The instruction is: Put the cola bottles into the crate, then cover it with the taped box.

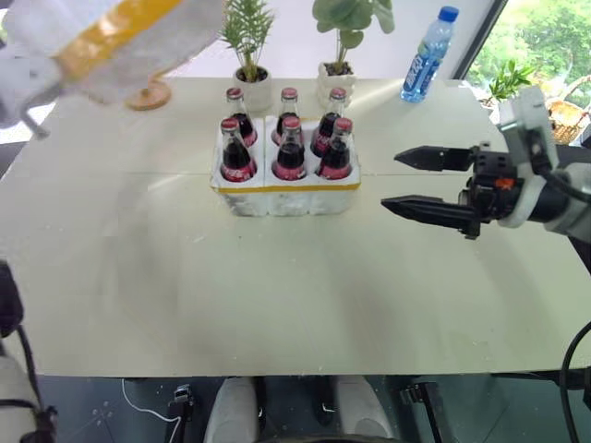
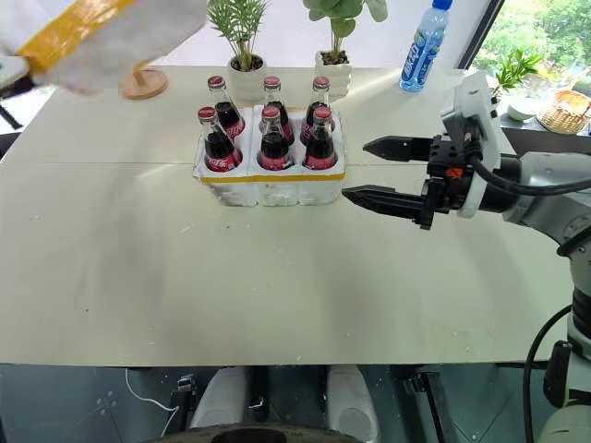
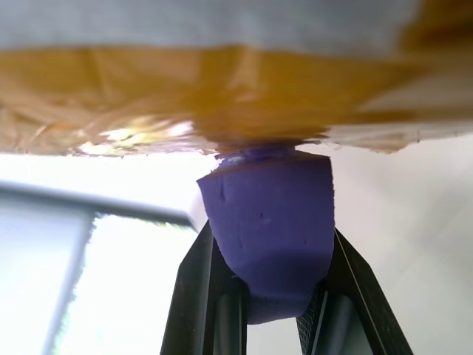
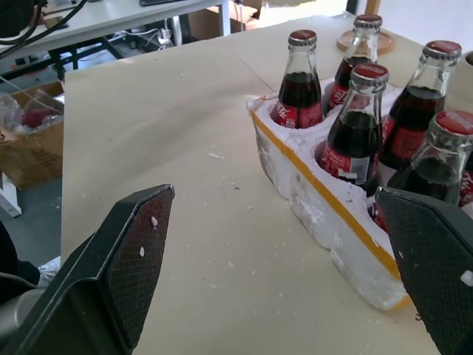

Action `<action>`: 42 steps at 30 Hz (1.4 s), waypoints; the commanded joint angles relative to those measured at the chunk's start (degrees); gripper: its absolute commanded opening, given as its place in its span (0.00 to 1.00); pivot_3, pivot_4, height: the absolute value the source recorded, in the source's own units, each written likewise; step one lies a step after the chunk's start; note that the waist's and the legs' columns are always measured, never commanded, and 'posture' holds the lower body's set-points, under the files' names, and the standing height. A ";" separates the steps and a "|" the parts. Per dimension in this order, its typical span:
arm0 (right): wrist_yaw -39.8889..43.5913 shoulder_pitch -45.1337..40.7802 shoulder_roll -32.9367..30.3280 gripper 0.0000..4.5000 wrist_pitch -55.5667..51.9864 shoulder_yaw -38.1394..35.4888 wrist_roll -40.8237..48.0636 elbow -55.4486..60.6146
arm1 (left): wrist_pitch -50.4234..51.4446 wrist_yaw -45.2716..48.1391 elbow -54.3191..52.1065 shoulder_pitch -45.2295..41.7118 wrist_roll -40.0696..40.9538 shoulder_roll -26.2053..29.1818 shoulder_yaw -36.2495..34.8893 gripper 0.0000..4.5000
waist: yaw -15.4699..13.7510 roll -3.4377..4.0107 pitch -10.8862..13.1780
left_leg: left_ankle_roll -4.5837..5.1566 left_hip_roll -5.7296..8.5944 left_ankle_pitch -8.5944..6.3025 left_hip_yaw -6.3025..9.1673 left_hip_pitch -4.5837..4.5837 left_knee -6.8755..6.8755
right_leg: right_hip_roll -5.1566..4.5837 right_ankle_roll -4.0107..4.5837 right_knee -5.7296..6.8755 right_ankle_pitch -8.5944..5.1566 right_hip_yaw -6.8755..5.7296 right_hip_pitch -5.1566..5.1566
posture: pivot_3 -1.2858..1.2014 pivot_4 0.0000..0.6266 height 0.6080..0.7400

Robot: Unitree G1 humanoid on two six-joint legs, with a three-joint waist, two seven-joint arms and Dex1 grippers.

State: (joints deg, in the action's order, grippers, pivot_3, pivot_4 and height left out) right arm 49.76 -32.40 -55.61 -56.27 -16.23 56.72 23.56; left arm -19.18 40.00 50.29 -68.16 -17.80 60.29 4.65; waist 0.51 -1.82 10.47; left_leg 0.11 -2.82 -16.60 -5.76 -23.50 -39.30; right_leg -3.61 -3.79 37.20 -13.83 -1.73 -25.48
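Note:
Six cola bottles point(image 1: 290, 148) with red caps stand in the wells of the crate point(image 1: 286, 196), a low white foam tray with a yellow band, at the table's middle back. The taped box point(image 1: 120, 37), white foam with yellow tape, hangs tilted in the air at the far left, above the table. My left gripper point(image 3: 270, 244) is shut on a purple piece point(image 3: 270, 214) that sits against the box's taped edge. My right gripper point(image 1: 391, 181) hovers open to the right of the crate, fingers pointing at it, with nothing between them.
Behind the crate stand two potted plants point(image 1: 249, 55) point(image 1: 340, 46), and a blue-capped water bottle point(image 1: 428, 53) is at the back right. A round wooden stand point(image 1: 148, 95) sits back left under the raised box. The pale table point(image 1: 277, 295) stretches toward me.

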 commanded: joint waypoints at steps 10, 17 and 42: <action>-3.79 0.73 1.27 1.00 0.97 -2.51 3.15 2.35 | 13.85 -15.73 -39.91 17.83 -13.69 -7.61 0.02 0.06 | 0.09 0.04 -0.01 | -0.02 -0.01 0.02 -0.04 0.08 0.00 | 0.19 0.01 0.06 0.00 0.14 0.00 | 0.52 0.24 1.00; -3.97 0.98 1.94 1.00 2.32 -1.94 2.73 1.47 | 11.76 -20.24 -44.68 21.22 -24.36 -7.13 3.81 0.06 | -0.27 0.03 -0.02 | -0.01 0.04 0.02 -0.02 0.08 -0.03 | 0.12 0.00 0.04 0.00 0.13 0.04 | 0.52 0.24 1.00; -1.44 7.77 0.98 1.00 5.82 -1.55 -2.29 0.14 | 4.67 -17.85 -56.06 41.89 -9.98 -4.52 -10.82 0.82 | 0.18 0.04 -0.02 | -0.01 -0.11 0.02 -0.03 0.12 -0.03 | 0.07 0.00 0.07 0.00 0.13 0.05 | 0.52 0.24 1.00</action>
State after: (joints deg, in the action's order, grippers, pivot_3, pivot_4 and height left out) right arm 47.68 -24.86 -53.36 -51.94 -16.21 55.29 23.97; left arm -12.49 22.08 -2.20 -27.12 -32.06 54.10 -0.80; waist 0.68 -1.79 10.45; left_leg 0.10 -2.93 -16.58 -5.79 -23.37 -39.33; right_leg -3.55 -3.78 37.26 -13.82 -1.59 -25.43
